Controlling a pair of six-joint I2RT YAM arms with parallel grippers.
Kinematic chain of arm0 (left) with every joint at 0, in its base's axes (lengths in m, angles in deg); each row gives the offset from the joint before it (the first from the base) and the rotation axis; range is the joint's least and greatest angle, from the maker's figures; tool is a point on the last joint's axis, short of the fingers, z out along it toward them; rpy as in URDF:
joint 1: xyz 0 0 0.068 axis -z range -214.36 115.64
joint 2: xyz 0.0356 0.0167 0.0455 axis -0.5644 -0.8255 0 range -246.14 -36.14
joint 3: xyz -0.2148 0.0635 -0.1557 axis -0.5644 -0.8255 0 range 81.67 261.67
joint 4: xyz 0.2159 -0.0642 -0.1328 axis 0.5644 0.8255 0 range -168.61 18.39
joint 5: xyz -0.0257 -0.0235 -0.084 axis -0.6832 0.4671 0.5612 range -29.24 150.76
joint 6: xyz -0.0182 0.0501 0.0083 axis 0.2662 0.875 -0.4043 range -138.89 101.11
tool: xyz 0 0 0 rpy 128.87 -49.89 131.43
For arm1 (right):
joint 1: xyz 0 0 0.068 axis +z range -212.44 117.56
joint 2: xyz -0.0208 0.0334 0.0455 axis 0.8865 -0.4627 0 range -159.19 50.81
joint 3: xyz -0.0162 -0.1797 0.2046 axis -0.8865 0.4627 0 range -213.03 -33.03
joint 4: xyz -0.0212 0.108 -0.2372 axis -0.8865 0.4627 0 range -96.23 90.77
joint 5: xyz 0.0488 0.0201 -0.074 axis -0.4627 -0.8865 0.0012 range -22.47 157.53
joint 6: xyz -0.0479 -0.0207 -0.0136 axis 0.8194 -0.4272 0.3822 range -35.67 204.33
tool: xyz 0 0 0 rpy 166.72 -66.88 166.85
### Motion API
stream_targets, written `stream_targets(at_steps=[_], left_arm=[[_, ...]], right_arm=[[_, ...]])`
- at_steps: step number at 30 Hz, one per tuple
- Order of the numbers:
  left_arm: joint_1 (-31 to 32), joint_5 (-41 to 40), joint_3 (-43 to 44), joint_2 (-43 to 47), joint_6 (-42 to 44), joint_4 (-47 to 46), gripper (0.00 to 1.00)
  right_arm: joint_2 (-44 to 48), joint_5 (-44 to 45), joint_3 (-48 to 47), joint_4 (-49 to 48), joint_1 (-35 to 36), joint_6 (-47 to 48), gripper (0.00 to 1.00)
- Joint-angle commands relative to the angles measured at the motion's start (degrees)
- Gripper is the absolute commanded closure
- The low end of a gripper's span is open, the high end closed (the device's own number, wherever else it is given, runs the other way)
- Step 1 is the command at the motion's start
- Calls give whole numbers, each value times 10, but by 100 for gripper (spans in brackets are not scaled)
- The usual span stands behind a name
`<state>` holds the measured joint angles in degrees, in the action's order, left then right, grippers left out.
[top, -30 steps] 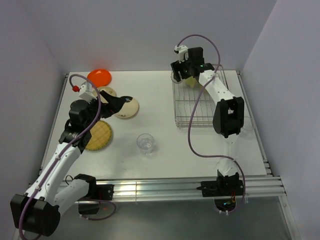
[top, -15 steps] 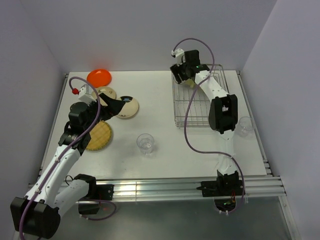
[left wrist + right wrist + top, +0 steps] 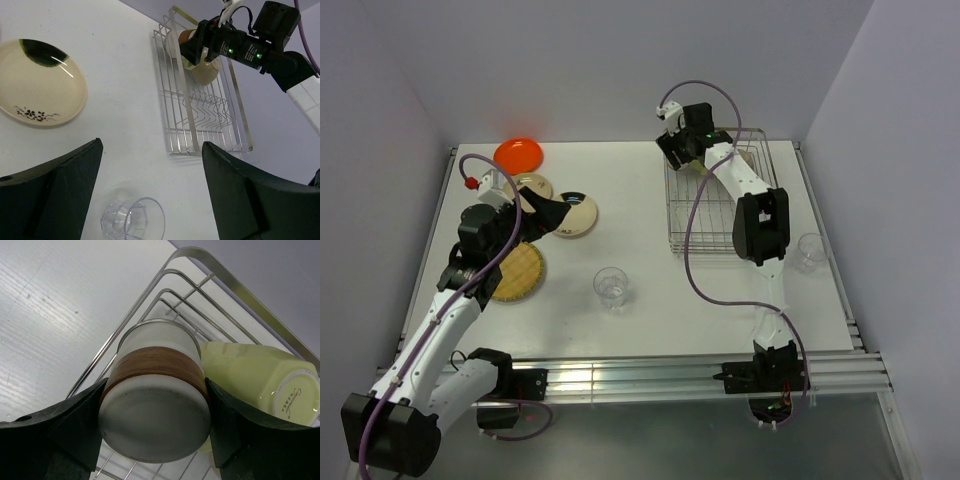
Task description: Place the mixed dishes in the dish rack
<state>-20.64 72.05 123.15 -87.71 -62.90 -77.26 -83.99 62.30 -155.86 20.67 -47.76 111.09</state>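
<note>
Two fingers of the right gripper (image 3: 156,415) press against opposite sides of a cream cup with a brown band (image 3: 155,385), jaws spread wide to take its girth, holding it base toward the wrist camera at the far left corner of the dish rack (image 3: 705,220). Whether the cup already rests on the wires or hangs just above them cannot be told. Touching it on the right lies the pale yellow-green mug (image 3: 250,375), tipped on its side inside the same corner, so one dish looks loaded and a second is at the point of being set down. The left gripper (image 3: 152,146) hangs over the left half of the table (image 3: 640,200) with its jaws wide apart and nothing between them. Below it sit the cream plate with dark mark (image 3: 37,85) and the clear glass (image 3: 132,220), both on the table and well apart from the rack. Further left are the woven yellow-brown round plate (image 3: 518,272), the tan plate (image 3: 533,184) partly under the arm, and the orange plate (image 3: 518,153) at the far edge. What looks like another clear glass (image 3: 810,250) stands just right of the rack. By my reckoning most of the load is yet to come: four plates and the glassware.
</note>
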Motion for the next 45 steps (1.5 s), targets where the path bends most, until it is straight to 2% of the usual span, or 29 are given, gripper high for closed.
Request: stream_targets(at_steps=[1,14,23,45], left_arm=[[-3,9,3,-3,4,-15,13],[-3,18,7,-26,6,-23,13],[-4,21,5,-31,7,-28,13],[-9,20,-8,-20,8,-28,12]], right_arm=[[-12,32,-30,-23,0,20,79],[10,51,5,-41,-6,13,85],[24,51,21,-36,-10,24,85],[63,-32,79,10,-18,56,82]])
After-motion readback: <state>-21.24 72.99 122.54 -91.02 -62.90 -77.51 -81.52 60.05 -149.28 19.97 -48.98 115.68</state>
